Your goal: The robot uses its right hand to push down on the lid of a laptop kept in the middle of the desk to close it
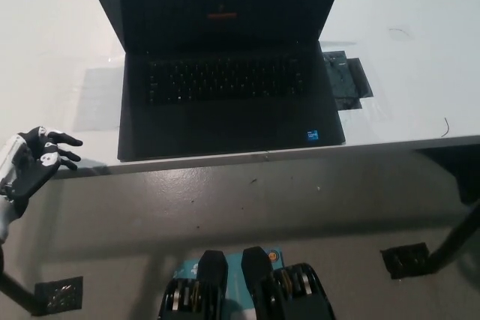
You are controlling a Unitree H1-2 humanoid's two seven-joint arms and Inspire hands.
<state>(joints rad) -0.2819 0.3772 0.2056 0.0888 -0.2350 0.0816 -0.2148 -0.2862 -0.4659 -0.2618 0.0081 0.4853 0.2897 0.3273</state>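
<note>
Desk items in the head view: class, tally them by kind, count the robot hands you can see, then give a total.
Laptop, open: 1
Dark flat packet beside the laptop: 1
Robot hand, the left hand: 1
Total: 3

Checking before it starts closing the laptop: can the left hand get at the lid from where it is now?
Probably yes: the left hand rests at the desk's near-left edge, nothing between it and the open laptop's lid.

One laptop (pixel 225 73); one desk (pixel 420 73); one hand (pixel 37 161).
</note>
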